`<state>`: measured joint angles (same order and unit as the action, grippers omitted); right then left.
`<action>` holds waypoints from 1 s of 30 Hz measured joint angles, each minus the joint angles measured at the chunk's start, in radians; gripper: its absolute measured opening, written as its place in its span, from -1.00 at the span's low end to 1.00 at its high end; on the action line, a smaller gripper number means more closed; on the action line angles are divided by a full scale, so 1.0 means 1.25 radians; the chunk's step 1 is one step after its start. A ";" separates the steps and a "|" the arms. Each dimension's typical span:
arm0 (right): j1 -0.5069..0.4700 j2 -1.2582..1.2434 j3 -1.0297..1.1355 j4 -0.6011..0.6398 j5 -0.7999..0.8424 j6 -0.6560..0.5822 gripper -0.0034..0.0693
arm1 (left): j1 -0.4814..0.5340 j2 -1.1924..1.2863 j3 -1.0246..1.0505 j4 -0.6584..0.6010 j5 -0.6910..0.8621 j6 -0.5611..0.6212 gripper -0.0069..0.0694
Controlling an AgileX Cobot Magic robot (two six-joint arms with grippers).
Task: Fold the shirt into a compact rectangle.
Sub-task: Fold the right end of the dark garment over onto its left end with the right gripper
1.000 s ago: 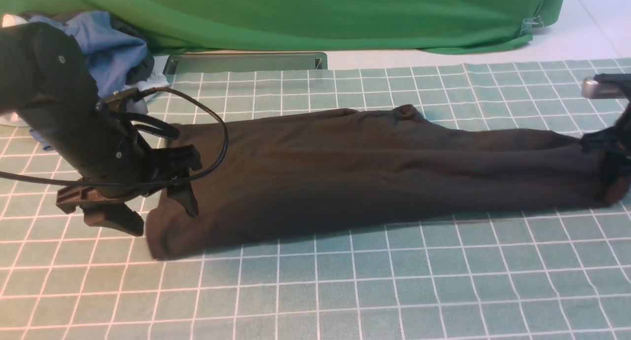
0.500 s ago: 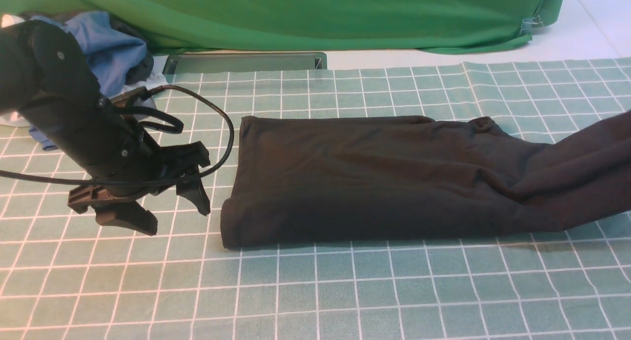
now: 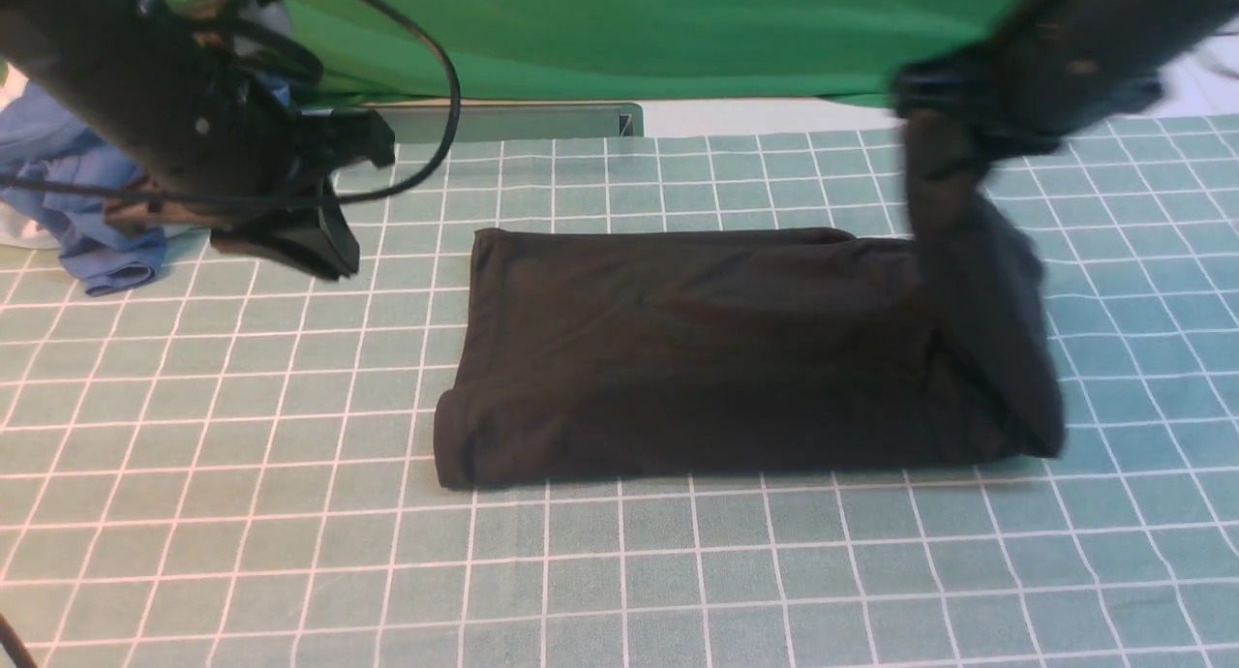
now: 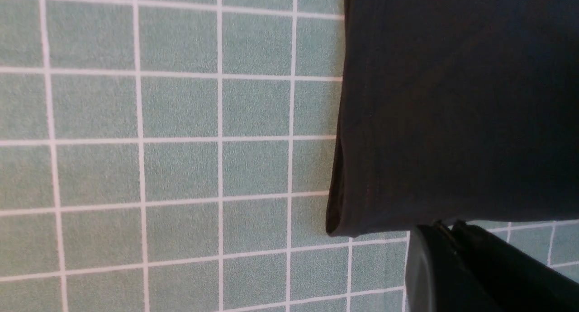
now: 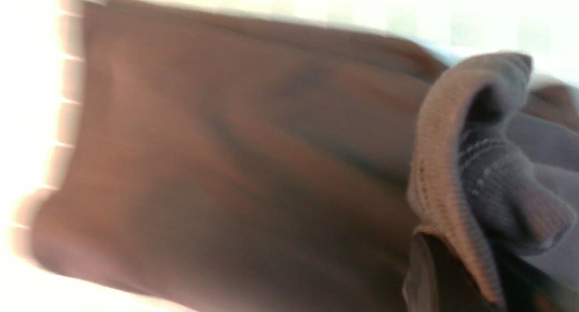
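Risen since a second ago, my left gripper (image 3: pixel 324 252) hangs above the checked mat (image 3: pixel 619 571) at ten o'clock from the shirt (image 3: pixel 697 349). Its fingers are pressed together on nothing, well apart from the cloth. Over the same second my right gripper (image 3: pixel 934 116) has swung in from the far right to two o'clock. It is blurred, and clamped on the shirt's right end, which it holds raised in a hanging fold over the flat part. The shirt's body lies mid-mat as a dark rectangle, its left edge folded square to the grid. In the right wrist view I see a ribbed edge (image 5: pixel 452 176) bunched close to the camera. A blue garment (image 3: pixel 87 232) lies at nine o'clock, a green backdrop (image 3: pixel 629 29) at twelve.
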<state>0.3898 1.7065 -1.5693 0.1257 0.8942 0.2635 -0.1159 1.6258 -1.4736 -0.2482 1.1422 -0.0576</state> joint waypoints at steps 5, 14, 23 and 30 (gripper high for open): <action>0.101 0.036 -0.013 0.046 -0.136 0.033 -0.72 | 0.000 0.000 -0.015 0.002 0.006 0.005 -0.78; 0.220 0.190 -0.080 0.082 -0.276 0.055 -0.71 | 0.000 0.000 -0.015 0.003 0.013 0.005 -0.78; 0.272 0.304 -0.104 0.083 -0.323 0.075 -0.66 | 0.000 0.000 -0.015 0.003 0.013 0.005 -0.78; 0.287 0.354 -0.104 0.083 -0.341 0.077 -0.60 | 0.000 0.000 -0.015 0.003 0.013 0.005 -0.78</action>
<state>0.7491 2.1487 -1.6997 0.2299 0.4675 0.3593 -0.1159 1.6258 -1.4926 -0.2441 1.1584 -0.0509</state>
